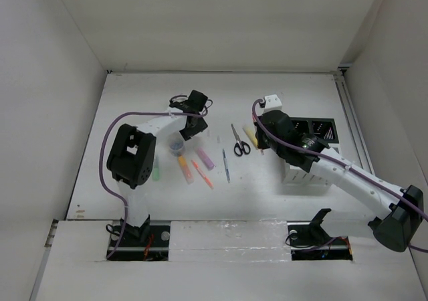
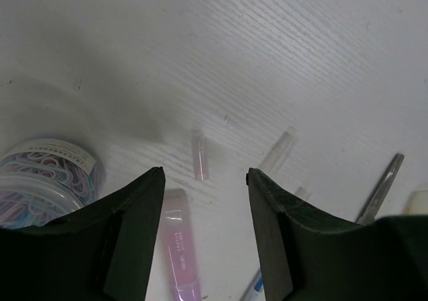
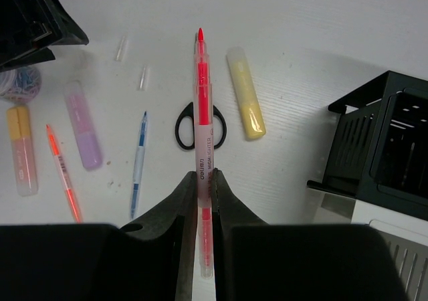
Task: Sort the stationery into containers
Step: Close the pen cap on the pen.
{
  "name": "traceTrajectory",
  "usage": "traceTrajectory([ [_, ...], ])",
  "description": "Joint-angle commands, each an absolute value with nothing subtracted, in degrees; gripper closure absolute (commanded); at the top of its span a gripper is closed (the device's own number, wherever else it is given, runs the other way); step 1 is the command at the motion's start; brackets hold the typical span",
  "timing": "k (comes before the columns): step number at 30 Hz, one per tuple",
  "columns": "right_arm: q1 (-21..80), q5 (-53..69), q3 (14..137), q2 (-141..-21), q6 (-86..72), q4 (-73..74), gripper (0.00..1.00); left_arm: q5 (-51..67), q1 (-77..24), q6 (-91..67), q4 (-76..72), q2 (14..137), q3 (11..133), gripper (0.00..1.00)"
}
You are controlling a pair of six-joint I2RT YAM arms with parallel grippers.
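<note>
My right gripper (image 3: 205, 175) is shut on a thin red pen (image 3: 202, 93) and holds it above the table, over the black-handled scissors (image 3: 182, 130). In the top view this gripper (image 1: 264, 139) is left of the organizer (image 1: 319, 128), whose black compartment (image 3: 394, 147) shows at the right. My left gripper (image 2: 204, 177) is open and empty above the purple marker (image 2: 175, 241), beside the clear tub (image 2: 47, 174) of paper clips. In the top view it (image 1: 192, 126) hovers next to the tub (image 1: 176, 144). On the table lie the yellow marker (image 3: 245, 102), blue pen (image 3: 138, 167), orange marker (image 3: 22, 150) and green marker (image 1: 156, 168).
A second thin orange-red pen (image 3: 63, 174) lies between the orange and purple markers. Two small clear caps (image 2: 200, 162) (image 2: 277, 152) lie on the white table. White walls enclose the table on three sides.
</note>
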State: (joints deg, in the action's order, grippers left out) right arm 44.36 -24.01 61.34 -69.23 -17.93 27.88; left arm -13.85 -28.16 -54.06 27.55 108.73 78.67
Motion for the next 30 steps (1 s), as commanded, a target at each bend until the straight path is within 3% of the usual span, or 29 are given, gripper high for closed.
traceTrajectory([
  [1,45.0,-23.8,61.5,-68.9,-17.7,25.6,1.00,-16.3,-28.2,-55.5,27.1,109.7,77.3,0.52],
  [30,45.5,-25.5,60.5,-69.4,-17.7,25.2,1.00,-16.3,-28.2,-56.8,31.4,117.1,80.7,0.70],
])
